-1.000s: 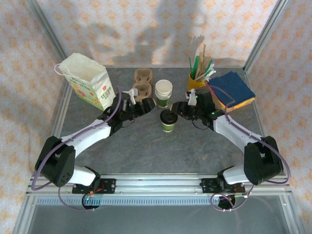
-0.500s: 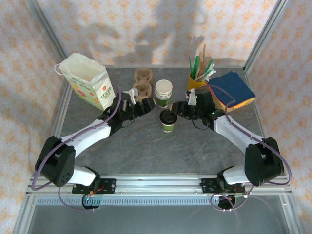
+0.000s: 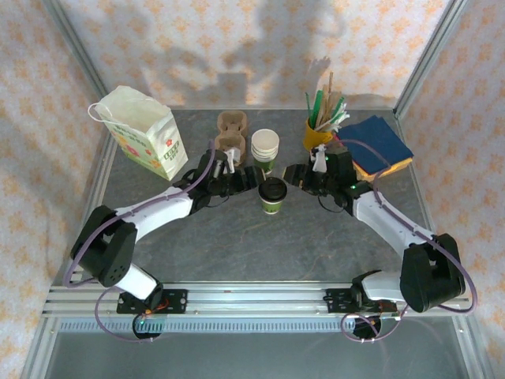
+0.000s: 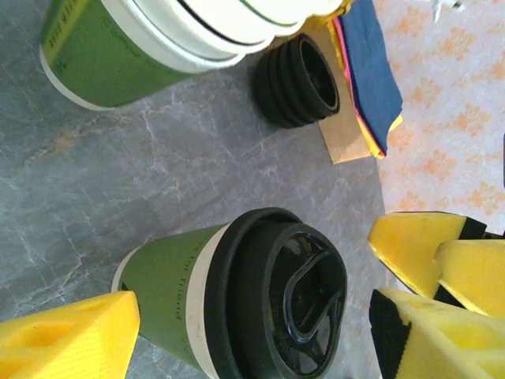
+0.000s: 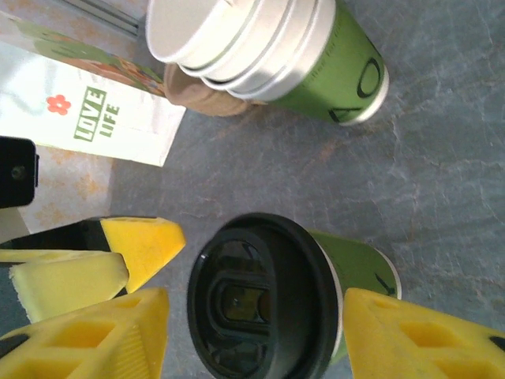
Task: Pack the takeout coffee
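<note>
I count one lidded cup (image 3: 273,195), one stack of lidless cups (image 3: 265,147), one stack of lids (image 4: 300,79), one paper bag (image 3: 142,136), one napkin pile (image 3: 380,142)

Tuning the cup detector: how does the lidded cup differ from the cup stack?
The lidded cup has a black lid; the stack is open-topped. The lidded cup is single and shorter; the stack is several nested cups, taller. The lidded cup stands in front, the stack behind it. Both upright, white above, green below.

Grey marbled table (image 3: 237,245), floral-print walls (image 3: 197,31), aluminium frame (image 3: 260,293)
</note>
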